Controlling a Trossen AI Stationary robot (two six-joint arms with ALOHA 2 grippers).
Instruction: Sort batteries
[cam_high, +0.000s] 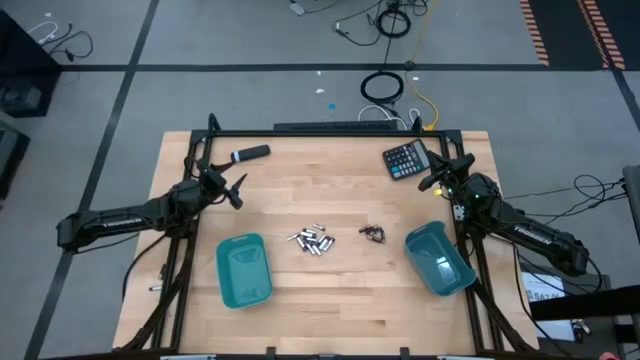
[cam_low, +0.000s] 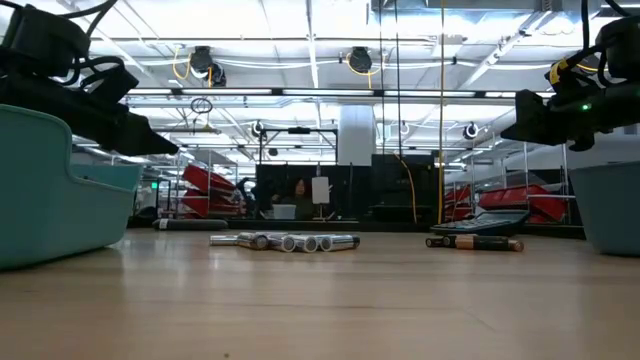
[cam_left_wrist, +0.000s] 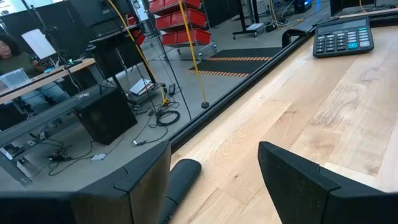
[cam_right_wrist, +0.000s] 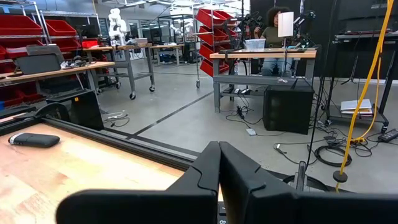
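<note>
Several small silvery batteries lie in a loose cluster at the table's middle, also seen as a row in the low view. A few smaller dark batteries lie to their right. My left gripper hovers open at the table's left, above the wood, holding nothing. My right gripper hovers shut at the far right, beside the calculator, holding nothing. In its own wrist view the left gripper shows a wide gap; the right gripper shows its fingers together.
Two teal bins stand near the front: one left, one right. A black calculator lies at the far right. A black-and-grey marker-like cylinder lies at the far left. Bare wood shows around the batteries.
</note>
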